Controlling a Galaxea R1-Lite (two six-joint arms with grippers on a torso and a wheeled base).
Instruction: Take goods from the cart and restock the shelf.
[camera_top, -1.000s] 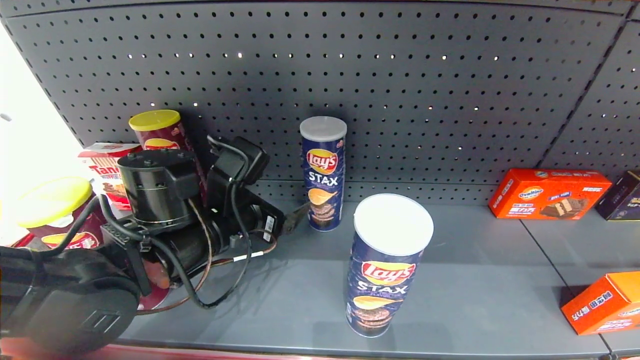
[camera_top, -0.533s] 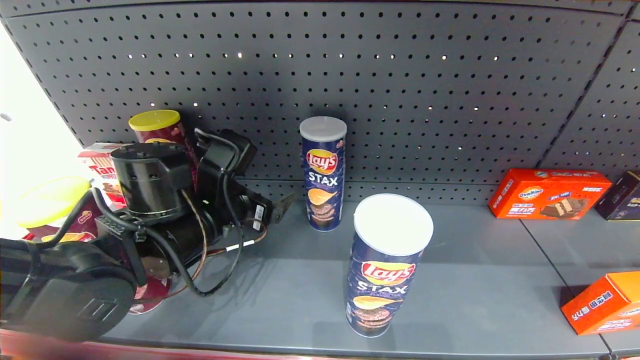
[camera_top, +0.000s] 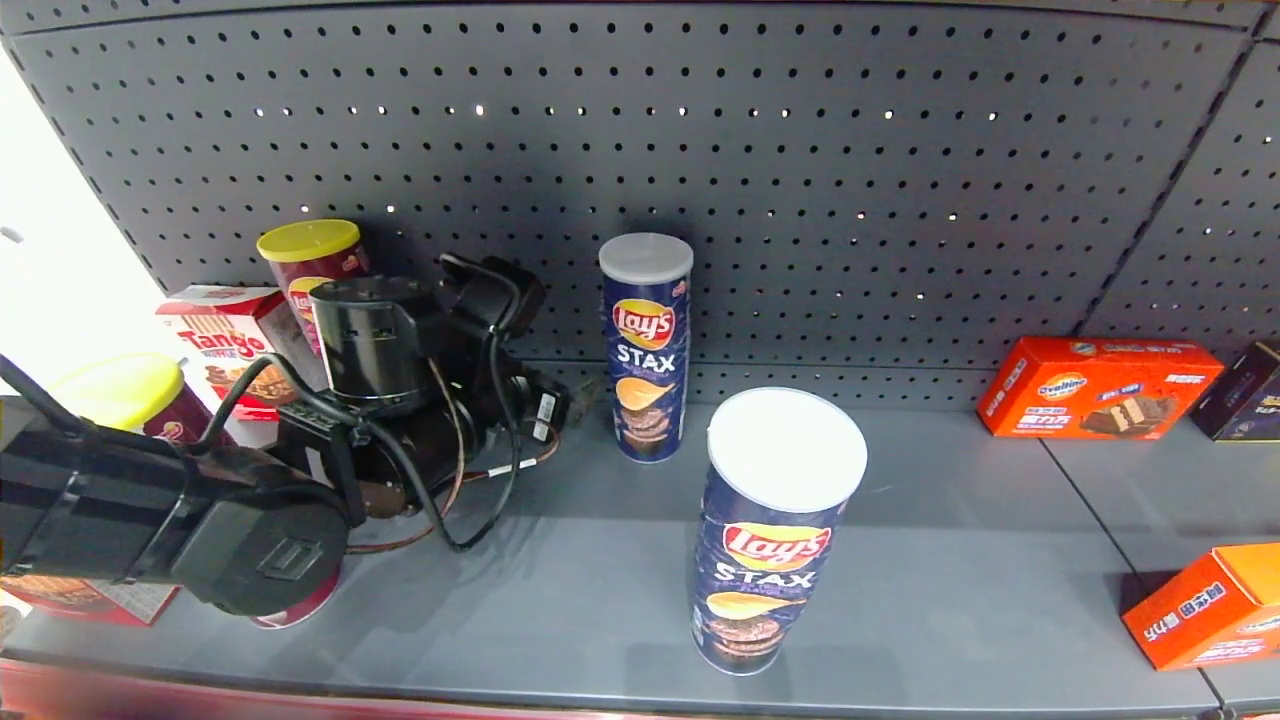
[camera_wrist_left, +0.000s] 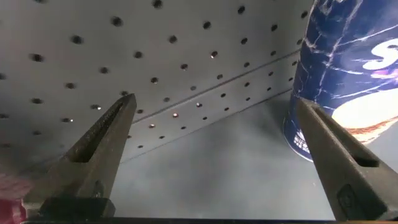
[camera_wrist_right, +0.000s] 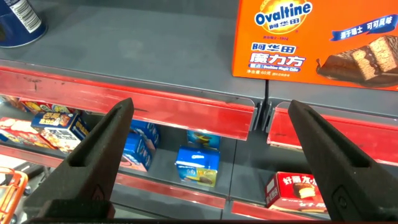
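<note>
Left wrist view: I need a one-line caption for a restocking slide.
Open, empty left gripper faces the pegboard panel; a blue chip can stands on the grey shelf beside it.

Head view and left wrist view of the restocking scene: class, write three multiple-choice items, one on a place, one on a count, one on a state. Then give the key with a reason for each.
1. Where does the rear blue can stand?
A. Lying at the front edge.
B. Upright at the back of the shelf, near the perforated panel.
C. Inside a cart.

2. How many blue cans stand on the shelf?
A. One.
B. Two.
C. Four.

3. What state is the left pincer in?
A. Shut on a can.
B. Shut, empty.
C. Open, empty.

Key:
1 B: it stands upright close to the panel.
2 B: there is the rear one and the front blue can nearer the edge.
3 C: in the left wrist view its fingers stand wide apart, gripping nothing.
</note>
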